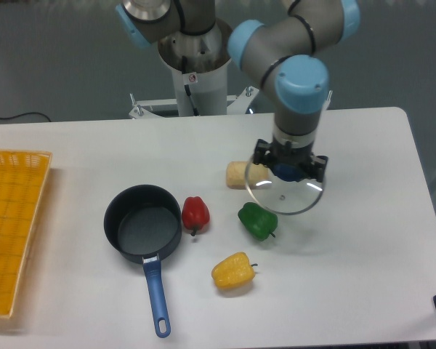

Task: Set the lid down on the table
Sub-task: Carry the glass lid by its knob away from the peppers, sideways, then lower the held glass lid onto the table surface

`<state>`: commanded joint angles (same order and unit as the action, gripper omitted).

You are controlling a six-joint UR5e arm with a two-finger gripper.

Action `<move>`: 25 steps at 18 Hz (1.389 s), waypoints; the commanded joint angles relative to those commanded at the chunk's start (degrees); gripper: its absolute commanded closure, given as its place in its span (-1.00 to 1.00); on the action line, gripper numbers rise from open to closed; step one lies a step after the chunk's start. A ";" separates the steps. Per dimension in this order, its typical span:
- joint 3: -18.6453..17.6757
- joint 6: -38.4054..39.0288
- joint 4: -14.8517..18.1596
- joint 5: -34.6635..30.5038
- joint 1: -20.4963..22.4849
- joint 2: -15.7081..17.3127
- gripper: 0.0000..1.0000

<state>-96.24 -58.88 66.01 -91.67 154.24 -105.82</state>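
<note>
Camera view: hand [288, 171] grips lid [285, 193] above table [363, 218]; no legible writing.

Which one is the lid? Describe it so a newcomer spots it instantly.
Start at the robot arm over the right half of the white table; its hand grips a small blue knob. The lid is the clear glass disc with a thin metal rim hanging under that hand. Unlike the green pepper and pale block beside it, it is see-through.
</note>
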 joint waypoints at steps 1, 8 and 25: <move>0.00 -0.79 -0.78 0.00 0.18 -0.61 -0.12; 0.44 -4.14 -5.36 0.00 2.20 -4.22 -0.12; 0.79 -5.81 -10.28 -0.09 3.78 -10.02 -0.12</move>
<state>-95.45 -64.69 55.73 -91.76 158.03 -115.84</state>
